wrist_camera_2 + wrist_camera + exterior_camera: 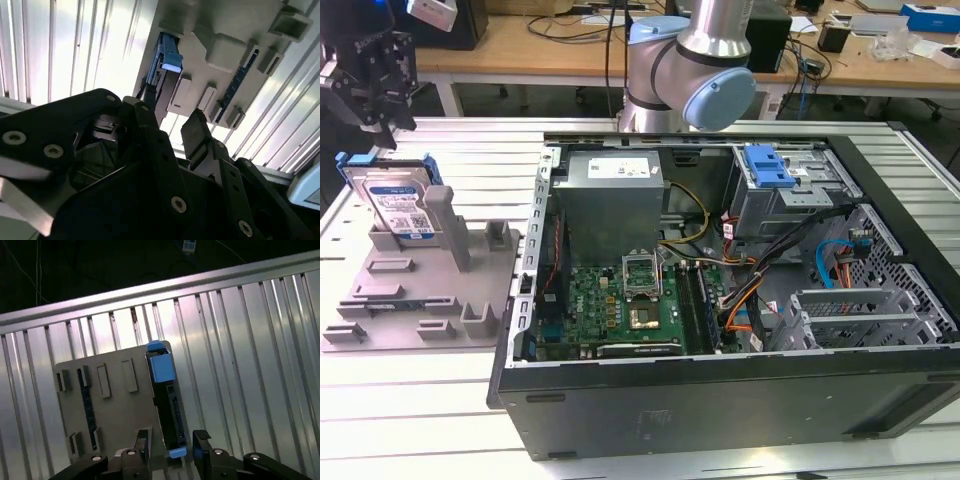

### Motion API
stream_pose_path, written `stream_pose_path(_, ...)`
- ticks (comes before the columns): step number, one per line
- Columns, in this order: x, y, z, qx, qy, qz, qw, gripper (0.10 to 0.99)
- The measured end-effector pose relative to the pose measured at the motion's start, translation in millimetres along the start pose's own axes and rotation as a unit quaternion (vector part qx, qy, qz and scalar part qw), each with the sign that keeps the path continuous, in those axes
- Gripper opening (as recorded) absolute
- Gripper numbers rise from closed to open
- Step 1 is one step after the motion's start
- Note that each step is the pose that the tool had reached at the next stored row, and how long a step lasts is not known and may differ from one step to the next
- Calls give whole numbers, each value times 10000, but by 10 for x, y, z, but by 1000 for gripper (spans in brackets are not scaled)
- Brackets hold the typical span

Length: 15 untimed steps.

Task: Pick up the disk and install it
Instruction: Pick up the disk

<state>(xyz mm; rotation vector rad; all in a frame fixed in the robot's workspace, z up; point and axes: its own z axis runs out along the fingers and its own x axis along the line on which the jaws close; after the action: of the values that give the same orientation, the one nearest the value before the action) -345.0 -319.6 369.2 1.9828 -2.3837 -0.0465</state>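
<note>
While the end effector (172, 436) gapes above, a post (448, 225) partly hides the disk (398, 205).

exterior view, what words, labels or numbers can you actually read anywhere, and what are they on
No text here can be read as it stands.
White and blue label on the disk: printed, too small to read.
White sticker on top of the power supply: printed, too small to read.
Grey tray in both wrist views: no print to be seen on it.
</note>
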Motion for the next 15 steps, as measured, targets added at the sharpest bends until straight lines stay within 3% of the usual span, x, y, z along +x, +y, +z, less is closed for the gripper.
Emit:
stream_pose_path(5, 0, 0, 0, 6, 24, -521, 9986, 482)
stream_pose_path(12, 1, 3, 0, 10, 29, -575, 9983, 482)
stream_pose_path(13, 1, 4, 1, 37, 25, -574, 9983, 482)
stream_pose_path(15, 1, 3, 6, 144, 11, -574, 9982, 482)
